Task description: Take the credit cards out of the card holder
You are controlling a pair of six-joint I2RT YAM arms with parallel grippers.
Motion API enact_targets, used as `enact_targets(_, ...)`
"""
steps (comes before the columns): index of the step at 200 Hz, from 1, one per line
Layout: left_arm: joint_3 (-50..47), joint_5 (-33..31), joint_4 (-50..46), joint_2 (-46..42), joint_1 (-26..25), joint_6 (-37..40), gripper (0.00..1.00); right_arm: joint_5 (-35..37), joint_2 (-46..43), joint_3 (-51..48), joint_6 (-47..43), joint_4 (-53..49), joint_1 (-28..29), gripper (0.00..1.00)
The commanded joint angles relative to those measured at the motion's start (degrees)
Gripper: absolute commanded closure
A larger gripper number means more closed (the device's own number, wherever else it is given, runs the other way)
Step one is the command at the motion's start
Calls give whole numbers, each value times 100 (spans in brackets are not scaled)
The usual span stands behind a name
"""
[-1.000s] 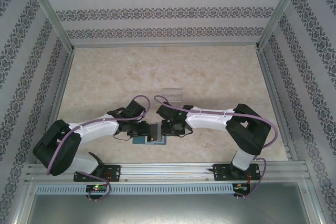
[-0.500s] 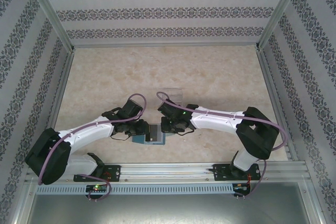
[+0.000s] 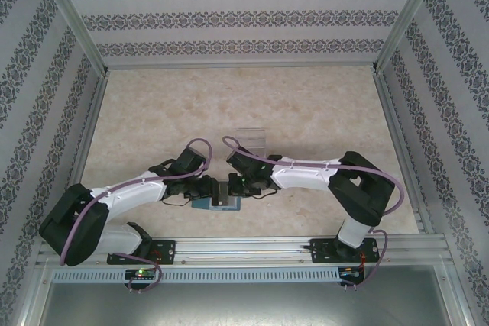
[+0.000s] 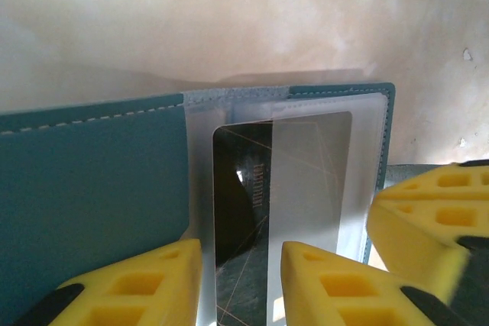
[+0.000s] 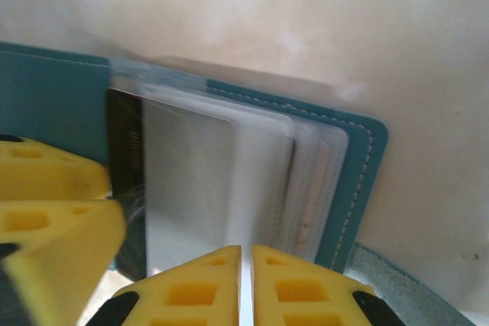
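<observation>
The small teal-blue folding card holder [image 3: 221, 204] lies open and flat on the pale beige stone-look surface [image 3: 229, 97], by the middle of its near edge. Both arms bend in over it. The left hand [image 3: 205, 187] is at its left side and the right hand [image 3: 233, 185] is at its right side. The two hands are very near each other. A clear see-through plastic box [image 3: 246, 137] stands farther back, near the middle of the surface, apart from the card holder.

The left wrist view looks down on the open card holder [image 4: 92, 181]. A thin dark flat card [image 4: 241, 204] sits in its clear plastic pockets [image 4: 313, 181]. The yellow fingers [image 4: 145, 280] of the left hand [image 4: 238, 253] are apart, one on each side of the dark card.

In the right wrist view the dark card [image 5: 126, 158] sticks out past the left edge of the clear pockets [image 5: 191, 181]. A pale pinkish card [image 5: 309, 204] shows through the pockets, closer to the card holder's [image 5: 46, 82] stitched edge. The right hand [image 5: 246, 253] has its yellow fingers [image 5: 183, 288] pressed together, with just a thin pale line between them. I cannot tell if they pinch a pocket.
</observation>
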Motion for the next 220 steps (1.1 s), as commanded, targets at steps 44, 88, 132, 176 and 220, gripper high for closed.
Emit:
enact_targets(44, -194, 298, 560, 208, 117, -153, 70, -81, 157, -95, 98, -28, 67, 87)
enact_targets(88, -235, 235, 524, 78, 130, -156, 79, -21, 124, -87, 89, -107, 68, 87)
enact_targets(132, -244, -4, 134, -212, 170, -101, 83, 10, 108, -90, 94, -162, 68, 87)
enact_targets(176, -277, -141, -178, -528, 210, -44, 84, 64, 103, -67, 86, -225, 64, 87)
enact_targets(220, -288, -272, -447, -714, 240, 9, 85, 87, 104, -52, 69, -268, 58, 87)
